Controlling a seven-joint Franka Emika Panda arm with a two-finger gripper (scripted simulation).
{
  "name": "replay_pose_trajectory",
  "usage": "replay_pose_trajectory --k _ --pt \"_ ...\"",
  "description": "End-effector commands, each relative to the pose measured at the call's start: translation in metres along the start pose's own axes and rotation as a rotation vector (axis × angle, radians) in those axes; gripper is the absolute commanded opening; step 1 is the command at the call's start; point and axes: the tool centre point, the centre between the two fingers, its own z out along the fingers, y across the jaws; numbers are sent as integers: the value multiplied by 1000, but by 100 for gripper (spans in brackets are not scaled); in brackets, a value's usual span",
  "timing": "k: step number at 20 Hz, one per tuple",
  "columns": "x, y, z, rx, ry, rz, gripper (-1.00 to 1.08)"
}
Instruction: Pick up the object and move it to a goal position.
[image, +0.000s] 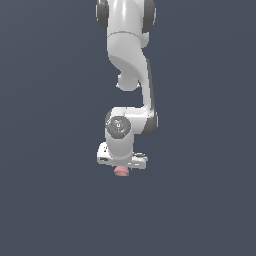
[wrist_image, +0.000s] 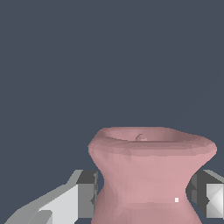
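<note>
A white Panda arm reaches straight down over a featureless dark grey ground, its gripper (image: 121, 169) set directly above a small pink spool-shaped object (image: 120, 172) that shows just beneath the hand in the exterior view. No table edge or corner appears in either view, and no goal marker can be seen. In the wrist view the object (wrist_image: 151, 175) fills the space between the two fingertips (wrist_image: 86, 192), its flared rim uppermost and its long axis running across the approach line, with the narrow waist level with the pads. The jaws stand to either side of that waist, close against it; whether they press on it or merely flank it cannot be told from these renders.
</note>
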Motion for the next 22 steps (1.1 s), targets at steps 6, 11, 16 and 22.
replay_pose_trajectory --k 6,11,16,22 --pt "-27 45 -1 0 0 1 -100" --pt "-45 75 -2 0 0 1 -100" --pt "-56 96 -3 0 0 1 -100" --pt "-59 103 -3 0 0 1 -100"
